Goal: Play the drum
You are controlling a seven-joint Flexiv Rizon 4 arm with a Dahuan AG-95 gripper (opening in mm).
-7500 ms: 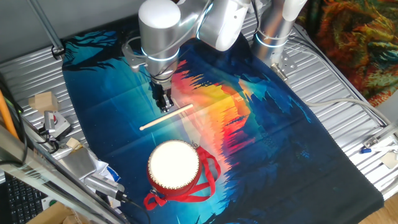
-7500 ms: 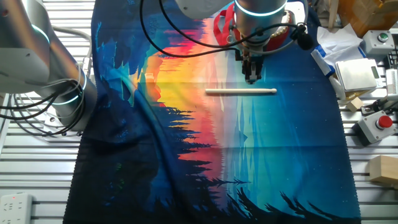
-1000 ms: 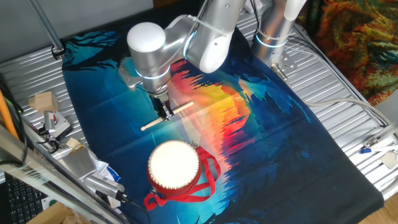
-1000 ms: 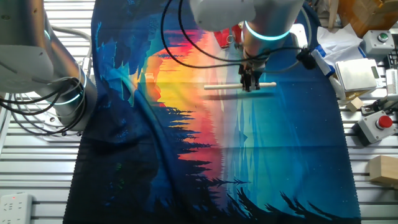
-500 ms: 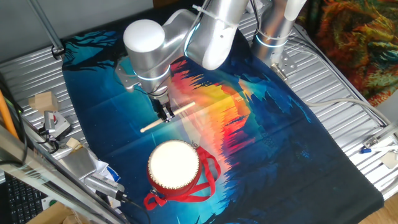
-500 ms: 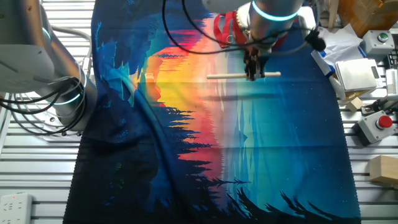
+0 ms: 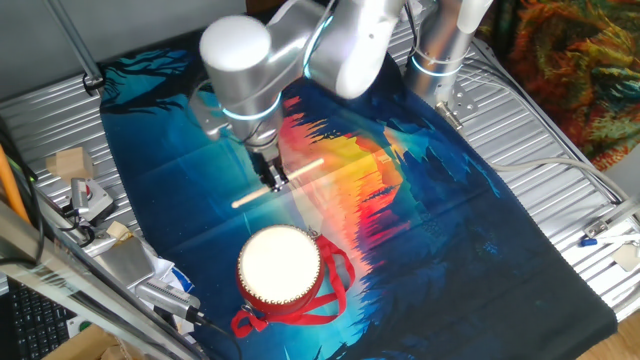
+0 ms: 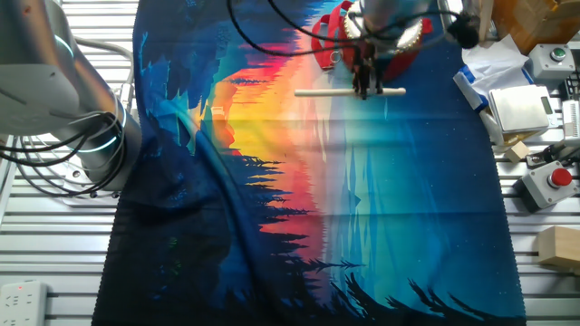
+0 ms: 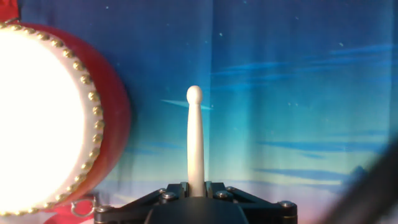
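drum (image 7: 280,266) sits near stick (image 7: 278,183) clamped in fingers (image 7: 277,180).

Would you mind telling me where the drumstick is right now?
The drumstick is clamped in the tool, lifted above the cloth just behind the drum; in the hand view its tip sits right of the drum's rim.

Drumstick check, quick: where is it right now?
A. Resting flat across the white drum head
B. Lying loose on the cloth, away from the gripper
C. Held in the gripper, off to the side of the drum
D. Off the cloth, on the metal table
C. The gripper is shut on the drumstick, and the hand view shows its rounded tip over the blue cloth, beside the drum rather than on its head.
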